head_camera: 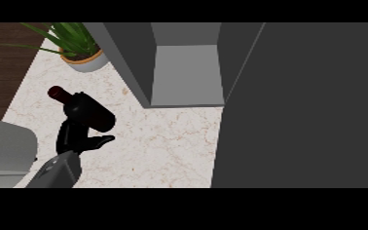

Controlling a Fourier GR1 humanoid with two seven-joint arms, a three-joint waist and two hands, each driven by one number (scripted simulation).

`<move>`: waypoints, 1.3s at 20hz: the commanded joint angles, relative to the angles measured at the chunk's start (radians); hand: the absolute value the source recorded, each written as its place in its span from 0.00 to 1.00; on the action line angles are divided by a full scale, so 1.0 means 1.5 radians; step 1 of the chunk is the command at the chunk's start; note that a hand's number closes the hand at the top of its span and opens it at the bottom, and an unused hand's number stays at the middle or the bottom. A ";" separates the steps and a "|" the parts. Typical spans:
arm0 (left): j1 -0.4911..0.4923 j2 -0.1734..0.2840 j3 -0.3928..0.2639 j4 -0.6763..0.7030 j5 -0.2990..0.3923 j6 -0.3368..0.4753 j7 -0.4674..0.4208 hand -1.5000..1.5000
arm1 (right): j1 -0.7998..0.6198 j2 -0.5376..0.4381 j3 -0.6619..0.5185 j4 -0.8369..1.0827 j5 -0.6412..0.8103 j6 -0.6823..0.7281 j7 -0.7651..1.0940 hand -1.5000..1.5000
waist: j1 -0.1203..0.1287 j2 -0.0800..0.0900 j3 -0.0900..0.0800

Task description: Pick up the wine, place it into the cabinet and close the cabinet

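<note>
The wine bottle (92,111) is dark with a dark red cap and shows left of middle, tilted with its neck pointing up-left. My left hand (72,132) comes in from the lower left and is open against the bottle's lower-left side, thumb sticking out to the right. The bottle's body hides part of the hand. The cabinet (185,73) stands at the top middle with its grey inside showing. Its open door (295,107) is a large dark panel filling the right side. The bottle is to the left of the cabinet's opening. My right hand shows nowhere.
A potted green plant (81,53) stands at the back left, close to the cabinet's left wall. A light grey rounded object (14,151) sits at the left edge beside my forearm. The marble counter (165,141) lies between the bottle and the door.
</note>
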 commanded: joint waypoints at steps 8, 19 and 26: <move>-0.047 -0.021 0.022 0.028 0.024 -0.036 -0.023 1.00 | 0.006 0.000 0.006 -0.064 -0.037 -0.013 0.057 0.00 | -0.005 0.001 0.000; 0.076 -0.068 0.005 -0.039 0.046 -0.048 -0.027 1.00 | 0.036 0.013 0.003 -0.021 -0.008 0.002 -0.002 0.00 | 0.022 -0.008 0.002; 0.071 -0.105 -0.012 -0.141 0.081 -0.006 0.015 1.00 | 0.055 0.019 0.026 -0.039 0.010 0.008 -0.008 0.00 | 0.015 -0.006 0.002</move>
